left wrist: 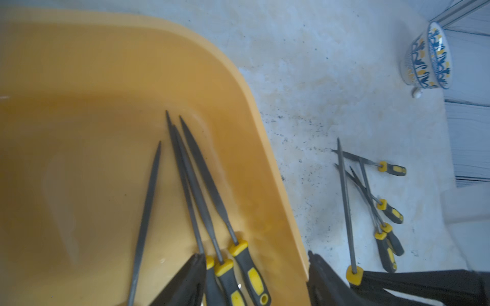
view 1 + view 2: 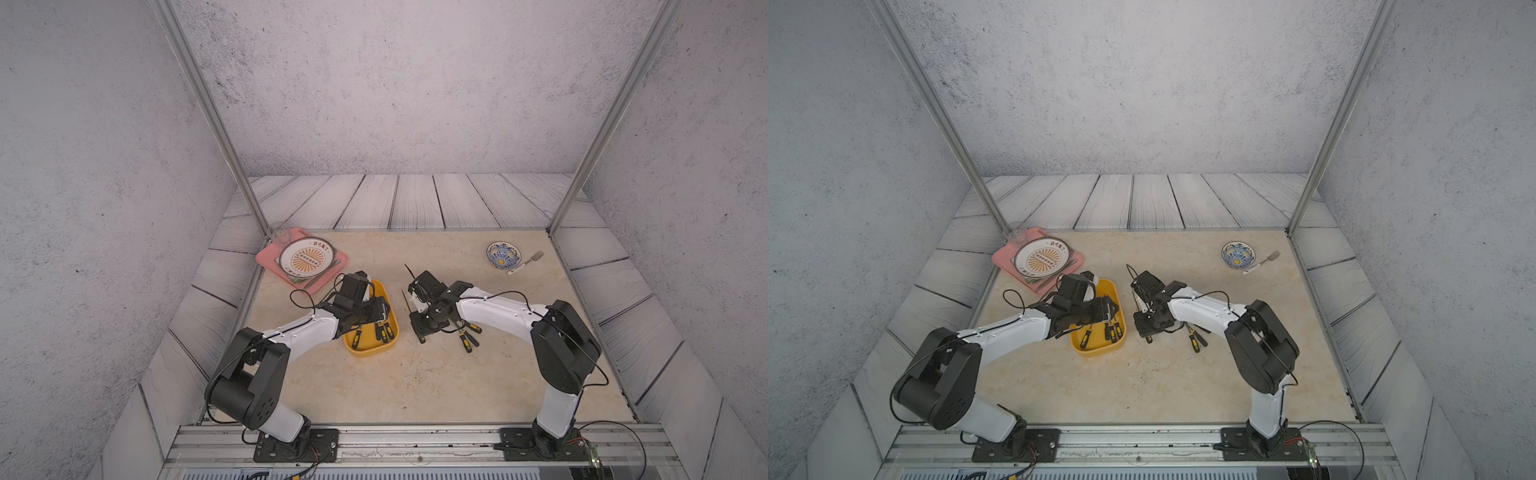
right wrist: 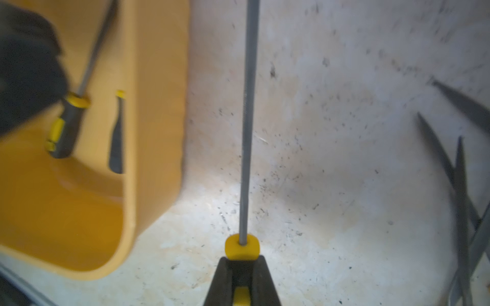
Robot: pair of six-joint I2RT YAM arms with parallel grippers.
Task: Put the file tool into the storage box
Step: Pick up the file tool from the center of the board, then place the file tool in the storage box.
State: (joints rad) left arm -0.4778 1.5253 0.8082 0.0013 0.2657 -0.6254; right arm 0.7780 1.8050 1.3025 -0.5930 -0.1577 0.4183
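the right hand [image 3: 242, 265] is clenched on the handle of a file tool [image 3: 246, 119], whose long thin end points straight out over the table [image 3: 331, 159]. the yellow storage box [image 3: 159, 106] is just beside it on the left, lying the same way. the left hand [image 1: 255, 254] hangs released over that box, where four files [image 1: 201, 185] lie
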